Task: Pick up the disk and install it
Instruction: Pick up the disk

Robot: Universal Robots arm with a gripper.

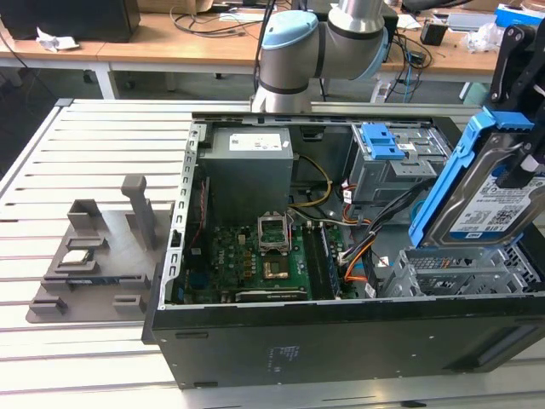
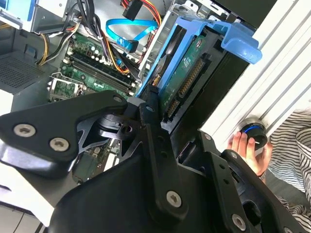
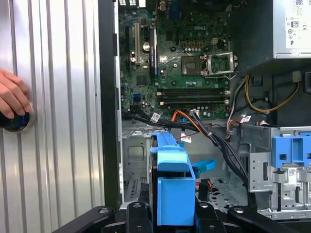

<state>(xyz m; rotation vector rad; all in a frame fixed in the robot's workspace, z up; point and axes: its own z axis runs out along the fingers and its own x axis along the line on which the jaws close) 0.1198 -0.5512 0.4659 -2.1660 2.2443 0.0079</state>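
Blue-railed disk [image 1: 479, 192] aslant at open grey cage [image 1: 460, 271]

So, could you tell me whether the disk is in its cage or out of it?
Out. In the exterior view the disk is held tilted by the gripper, with nearly all its body above the grey cage, not slotted in.

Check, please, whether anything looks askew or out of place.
The silver hard disk with blue rails hangs tilted over the grey metal drive cage, clamped in the jaws of the gripper, not seated. A person's hand rests on a round blue-lit button beside the black computer case.
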